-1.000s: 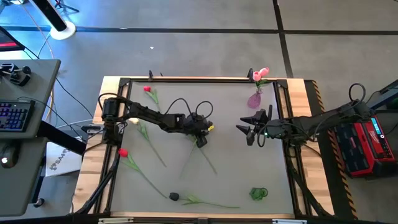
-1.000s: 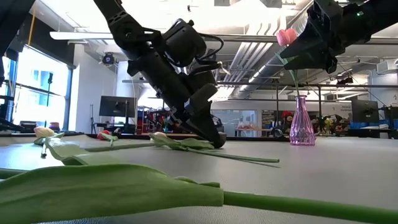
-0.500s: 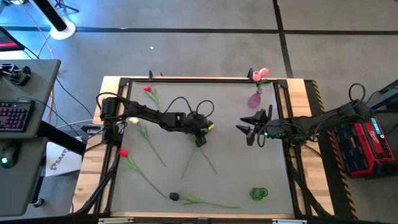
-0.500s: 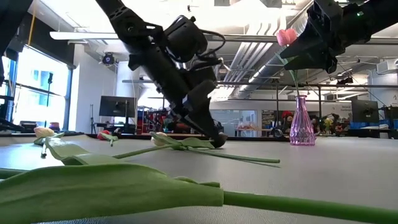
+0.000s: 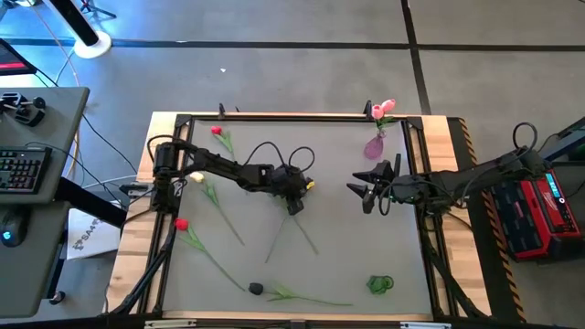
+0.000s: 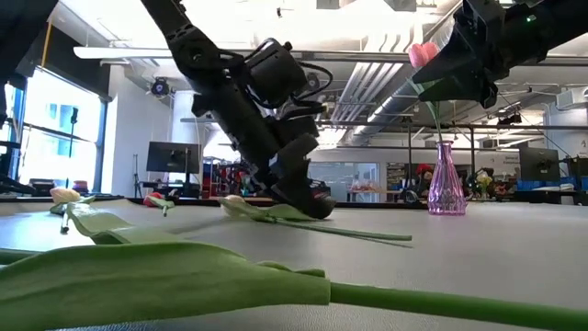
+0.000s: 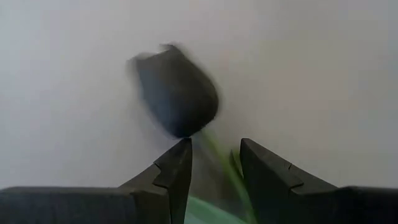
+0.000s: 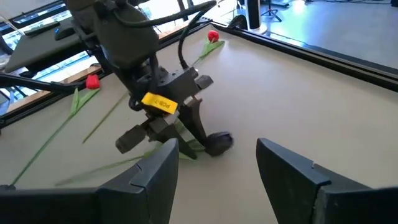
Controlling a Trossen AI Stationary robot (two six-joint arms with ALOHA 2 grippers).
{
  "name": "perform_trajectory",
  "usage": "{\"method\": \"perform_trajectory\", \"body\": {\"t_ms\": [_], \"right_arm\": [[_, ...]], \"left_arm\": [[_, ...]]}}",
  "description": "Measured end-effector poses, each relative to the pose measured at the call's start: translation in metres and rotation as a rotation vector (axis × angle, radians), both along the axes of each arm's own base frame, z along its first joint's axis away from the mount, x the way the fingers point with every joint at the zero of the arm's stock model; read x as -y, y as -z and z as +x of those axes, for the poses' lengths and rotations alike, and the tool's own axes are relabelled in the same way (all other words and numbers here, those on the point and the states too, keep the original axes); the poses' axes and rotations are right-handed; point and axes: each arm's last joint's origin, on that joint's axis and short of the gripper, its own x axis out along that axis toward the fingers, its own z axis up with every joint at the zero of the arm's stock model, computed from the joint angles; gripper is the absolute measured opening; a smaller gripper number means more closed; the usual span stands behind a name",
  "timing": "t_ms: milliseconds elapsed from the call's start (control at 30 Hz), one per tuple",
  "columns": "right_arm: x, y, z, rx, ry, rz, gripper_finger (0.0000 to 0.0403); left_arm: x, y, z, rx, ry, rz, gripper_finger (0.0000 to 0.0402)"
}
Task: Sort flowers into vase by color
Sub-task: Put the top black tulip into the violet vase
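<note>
A black tulip lies at the table's middle, its head point(image 7: 177, 99) just beyond the fingertips of my left gripper point(image 5: 294, 208). That gripper is open by a narrow gap, and the green stem point(image 7: 221, 163) runs between its fingers. My right gripper point(image 5: 364, 195) is open and hovers to the right of it, touching nothing. A pink tulip point(image 5: 384, 110) stands by its stem in a purple vase point(image 5: 376, 146) at the far right. Two red tulips point(image 5: 217, 131) point(image 5: 180, 223), a cream one point(image 5: 195, 178) and a second black one point(image 5: 257, 289) lie flat on the left half. My left gripper point(image 7: 216, 165) comes down at a slant from above, with the black tulip's stem just below the head between its two fingers. Whether a finger touches the stem, I cannot tell. The tulip lies flat on the table.
A green glass vase point(image 5: 380, 284) lies near the table's near right corner. A second loose stem point(image 5: 306, 236) crosses the black tulip's stem just nearward of the left gripper. In the low view a large leaf point(image 6: 184, 271) fills the foreground. A raised frame point(image 5: 274, 117) borders the table.
The left arm's wrist has risen a little and sunk again over the black tulip, with its fingertips staying down at the table beside the head. The right arm and the other flowers have kept still.
</note>
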Motion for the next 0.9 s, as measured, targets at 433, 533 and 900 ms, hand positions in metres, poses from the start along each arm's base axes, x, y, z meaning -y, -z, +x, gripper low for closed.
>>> {"method": "perform_trajectory", "body": {"t_ms": [433,533,900], "right_arm": [[0.0,0.0,0.0,0.011,0.015,0.029,0.0193],[0.0,0.0,0.0,0.011,0.016,0.032,0.0179],[-0.003,0.001,0.001,0.001,-0.059,0.047,0.0145]], "left_arm": [[0.0,-0.014,0.001,0.054,0.01,0.018,0.0007],[0.0,-0.027,0.002,0.112,0.009,0.028,0.0011],[-0.001,-0.086,0.004,0.399,-0.037,0.134,0.0002]]}}
